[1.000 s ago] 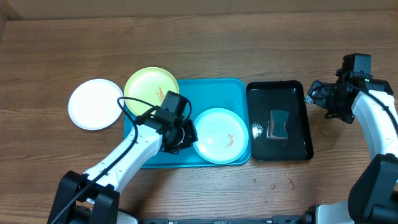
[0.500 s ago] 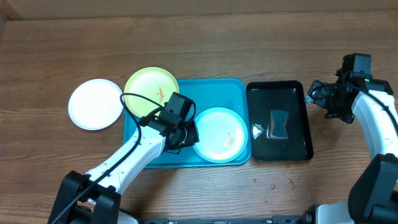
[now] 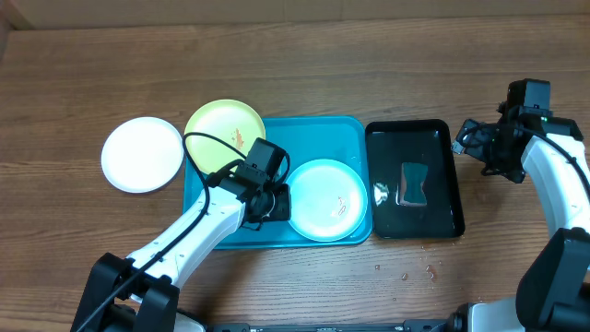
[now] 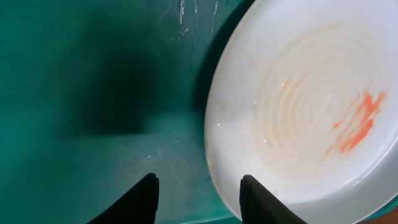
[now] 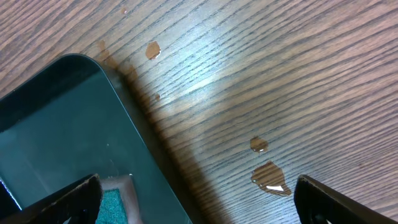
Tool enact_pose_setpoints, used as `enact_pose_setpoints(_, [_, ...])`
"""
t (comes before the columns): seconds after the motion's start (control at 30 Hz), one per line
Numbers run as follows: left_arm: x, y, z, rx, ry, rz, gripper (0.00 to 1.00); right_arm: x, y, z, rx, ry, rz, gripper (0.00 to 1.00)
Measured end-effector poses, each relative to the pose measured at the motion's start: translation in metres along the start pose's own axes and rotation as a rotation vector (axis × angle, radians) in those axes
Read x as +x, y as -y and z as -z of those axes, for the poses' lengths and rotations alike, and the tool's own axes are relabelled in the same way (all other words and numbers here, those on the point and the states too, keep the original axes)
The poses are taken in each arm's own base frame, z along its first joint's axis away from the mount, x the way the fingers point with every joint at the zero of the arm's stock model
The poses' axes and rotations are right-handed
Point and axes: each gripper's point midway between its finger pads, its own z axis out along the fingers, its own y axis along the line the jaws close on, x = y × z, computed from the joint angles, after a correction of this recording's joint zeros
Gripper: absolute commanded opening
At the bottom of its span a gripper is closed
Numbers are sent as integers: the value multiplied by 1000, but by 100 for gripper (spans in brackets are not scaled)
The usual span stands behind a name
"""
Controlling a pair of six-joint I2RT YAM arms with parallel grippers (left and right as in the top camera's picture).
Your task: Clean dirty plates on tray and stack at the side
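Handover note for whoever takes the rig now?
Left gripper: jaws open at the light blue plate's left rim, gripping nothing.
Right gripper: jaws open, empty, above the table beside the black tray.
Done: white plate, looking clean, on the table left of the tray.
Smeared: yellow-green plate overlapping the tray's corner, light blue plate in it.
To do: clean both, stack with white.

Robotics lab: robot arms (image 3: pixel 189 231) at a wooden table (image 3: pixel 369 74).

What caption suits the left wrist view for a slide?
Left gripper open at the rim of the smeared light blue plate on the tray.
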Motion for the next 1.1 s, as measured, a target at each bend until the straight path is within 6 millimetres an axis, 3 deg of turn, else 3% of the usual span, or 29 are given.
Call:
enact_pose_setpoints(0.3, [9,-19,10,-93,-61,-34,50,0,0,0,0,-1,0,100])
enact_pose_setpoints(0.5, [-28,-10,49,-102,-31,-38,52,0,0,0,0,0,0,100])
enact_pose_setpoints(0.63, [-46,0,61,-87,3,-54,52,0,0,0,0,0,0,100])
enact_pose_setpoints(0.87, [-38,-7,40,-124,-76,-46,50,0,0,0,0,-1,0,100])
enact_pose_setpoints(1.1, [-31,-12,20,-148,-145,-41,58,0,0,0,0,-1,1,100])
